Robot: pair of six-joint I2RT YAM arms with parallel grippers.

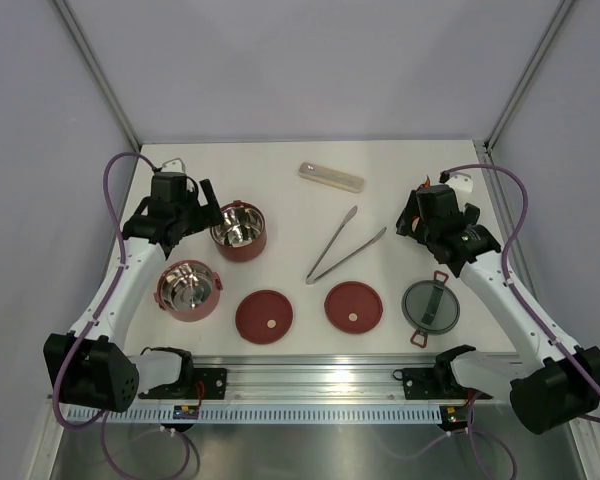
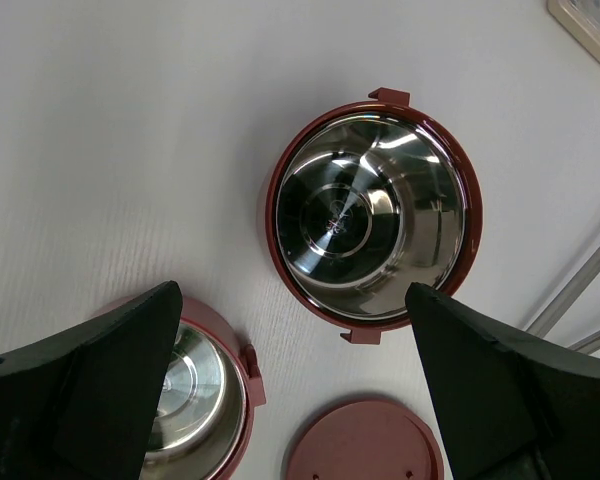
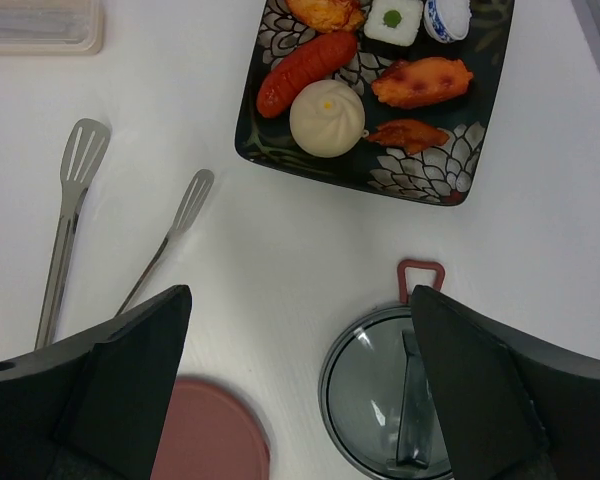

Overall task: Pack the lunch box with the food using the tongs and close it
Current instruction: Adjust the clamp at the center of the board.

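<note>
I see both arms hovering above the white table, and neither one holds anything. The left gripper has its jaws wide apart, and in the left wrist view the far bowl of the lunch box shows between its fingers. The near bowl lies near it, closer to the arm bases, and both show only their shiny steel insides. The right gripper is also spread fully, with nothing between its fingers. Beyond it, in the right wrist view, the food sits on a black patterned tray: a red sausage, a round white bun, orange shrimp-like pieces and a small white piece with a green centre. The tongs lie flat on the table between the far bowl and the right arm, untouched, with their joined end toward the two maroon disc lids. The grey top lid rests near the right disc lid, not touching it. A pale cutlery case lies at the far side.
</note>
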